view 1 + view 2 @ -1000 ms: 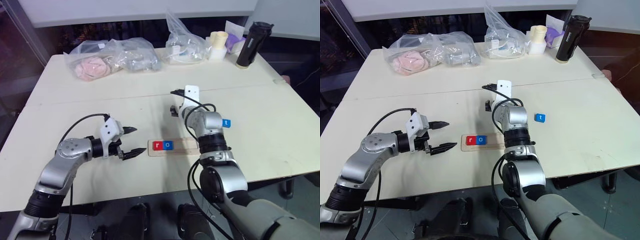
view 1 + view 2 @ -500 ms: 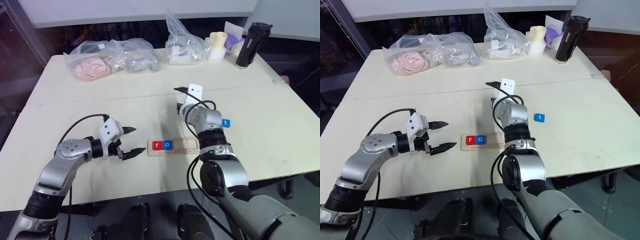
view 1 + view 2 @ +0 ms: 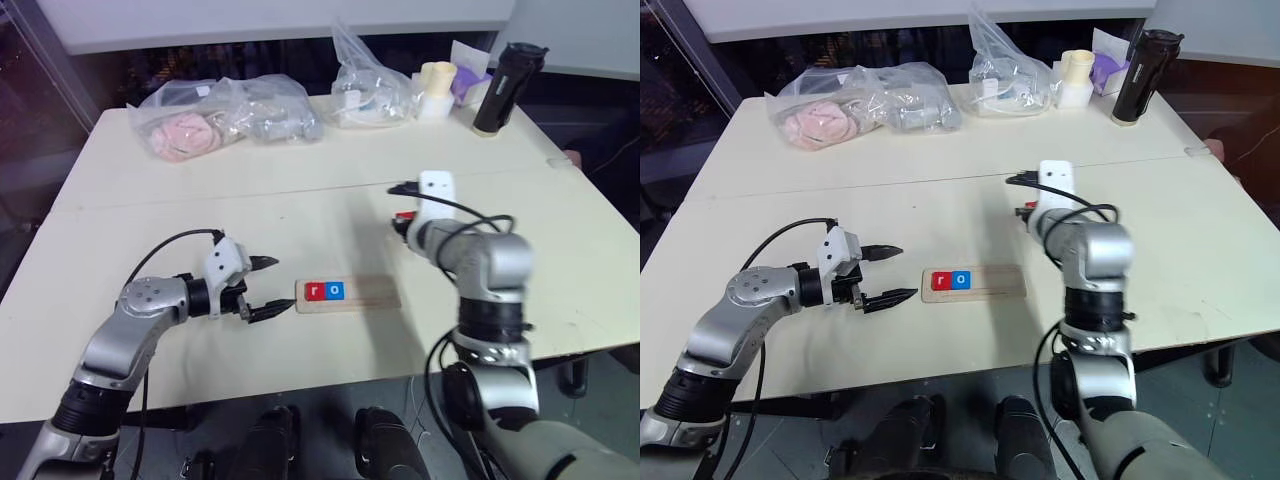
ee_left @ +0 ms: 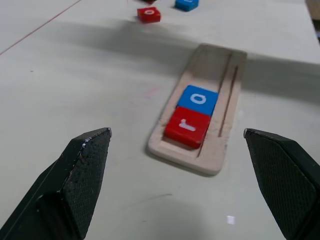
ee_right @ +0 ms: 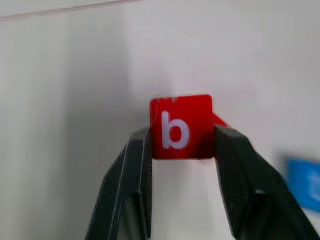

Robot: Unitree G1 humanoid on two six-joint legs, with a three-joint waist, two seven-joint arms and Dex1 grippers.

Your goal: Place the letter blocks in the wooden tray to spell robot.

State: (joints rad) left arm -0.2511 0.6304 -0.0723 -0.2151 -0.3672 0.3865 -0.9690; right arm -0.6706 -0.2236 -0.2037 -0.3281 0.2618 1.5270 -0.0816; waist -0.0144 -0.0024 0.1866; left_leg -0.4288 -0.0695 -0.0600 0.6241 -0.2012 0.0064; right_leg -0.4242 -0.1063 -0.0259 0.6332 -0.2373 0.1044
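The wooden tray (image 3: 365, 293) lies at mid-table with a red "r" block (image 3: 315, 291) and a blue "o" block (image 3: 335, 291) at its left end. My left gripper (image 3: 268, 288) hovers open just left of the tray, pointing at it, with nothing between its fingers. To the tray's right and beyond it, my right gripper (image 5: 181, 134) is shut on a red "b" block (image 5: 181, 126) held above the table. Past the tray, in the left wrist view, another red block (image 4: 149, 14) and a blue block (image 4: 186, 4) lie on the table.
Clear plastic bags (image 3: 225, 118) holding soft items line the table's far edge, and another bag (image 3: 370, 90) lies further right. A black bottle (image 3: 497, 88), a pale cup (image 3: 434, 90) and a purple item stand at the far right corner.
My right arm has swung to the right and up, away from the tray's far side, and the red "b" block now sits between its fingers. The left arm has stayed put.
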